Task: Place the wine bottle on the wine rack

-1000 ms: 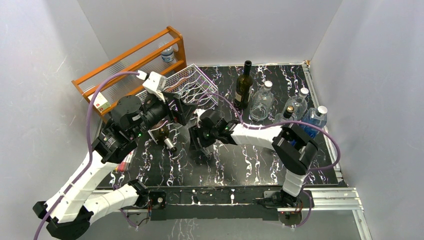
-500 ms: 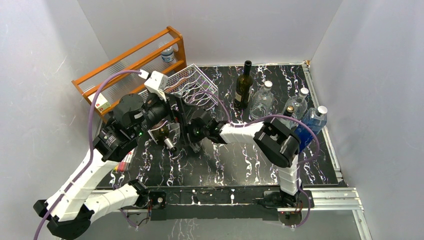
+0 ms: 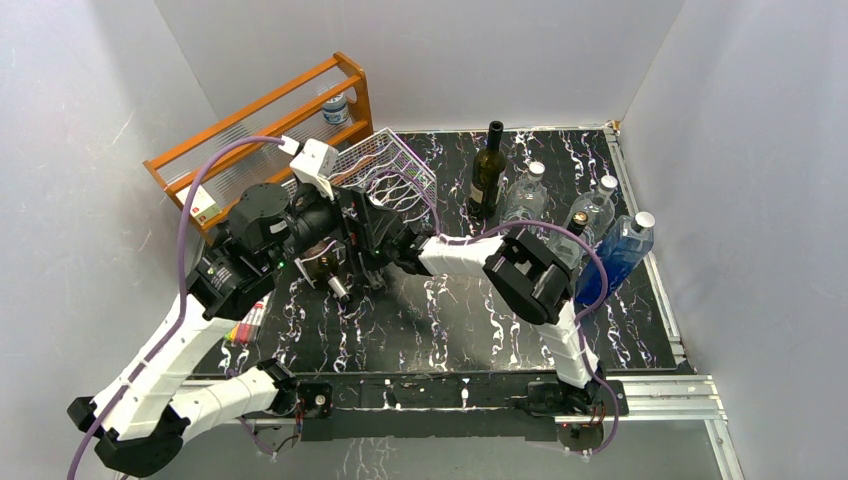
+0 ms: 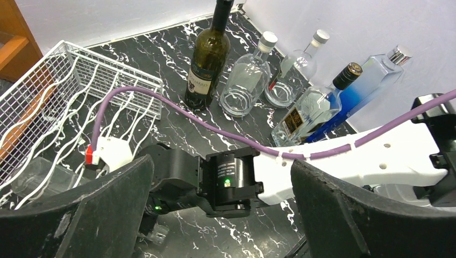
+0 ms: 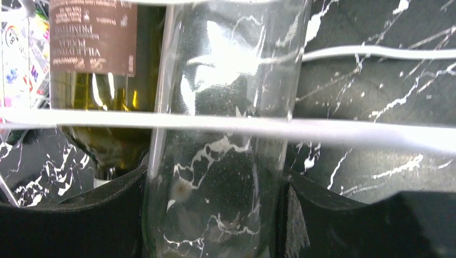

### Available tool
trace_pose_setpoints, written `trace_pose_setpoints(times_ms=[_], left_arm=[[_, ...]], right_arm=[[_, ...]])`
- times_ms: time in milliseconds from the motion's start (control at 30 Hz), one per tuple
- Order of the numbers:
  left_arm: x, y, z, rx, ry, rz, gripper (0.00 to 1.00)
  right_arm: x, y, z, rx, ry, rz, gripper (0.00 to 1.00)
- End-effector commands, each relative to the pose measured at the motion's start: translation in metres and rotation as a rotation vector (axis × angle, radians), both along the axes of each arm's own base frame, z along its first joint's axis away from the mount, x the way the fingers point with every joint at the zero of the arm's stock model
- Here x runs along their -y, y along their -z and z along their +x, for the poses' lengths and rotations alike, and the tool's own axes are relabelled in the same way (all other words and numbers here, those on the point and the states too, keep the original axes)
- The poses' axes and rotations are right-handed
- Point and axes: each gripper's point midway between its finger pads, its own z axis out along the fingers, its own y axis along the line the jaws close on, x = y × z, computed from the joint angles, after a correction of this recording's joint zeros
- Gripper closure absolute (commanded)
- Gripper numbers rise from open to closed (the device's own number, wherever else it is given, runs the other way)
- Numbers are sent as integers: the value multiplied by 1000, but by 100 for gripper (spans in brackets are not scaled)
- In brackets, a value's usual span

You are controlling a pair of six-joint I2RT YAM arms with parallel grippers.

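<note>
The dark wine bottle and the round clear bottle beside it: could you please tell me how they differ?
The dark wine bottle is dark glass with a paper label; the round clear bottle is see-through. The wine bottle is taller and slimmer; the clear bottle is squat with a silver cap. Both stand upright.

Ahead and right of the left pincer [image 4: 220,164], upright on the black marbled table [image 4: 177,48]: three clear glass bottles [image 4: 244,80], one blue bottle [image 4: 365,86]. To its far left, an orange wooden shelf [image 4: 13,37].

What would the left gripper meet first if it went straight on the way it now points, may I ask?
Probably the right arm's black wrist section, lying across its path; depth is unclear.
</note>
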Motion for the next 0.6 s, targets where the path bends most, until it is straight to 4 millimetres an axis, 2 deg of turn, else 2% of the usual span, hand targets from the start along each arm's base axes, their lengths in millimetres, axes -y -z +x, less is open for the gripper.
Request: trace_pose_setpoints(times_ms=[0, 200, 367, 567], left_arm=[[-4, -24, -5, 39, 8, -25, 2], [-3, -23, -6, 34, 13, -28, 2], [-2, -23, -7, 33, 19, -32, 2], [-1, -22, -6, 31, 21, -32, 2]], right_arm=[[-28, -54, 27, 118, 1, 99, 94], [-35, -50, 22, 42, -12, 113, 79], [-35, -33, 25, -45, -16, 94, 76], [-36, -33, 29, -69, -18, 124, 67]])
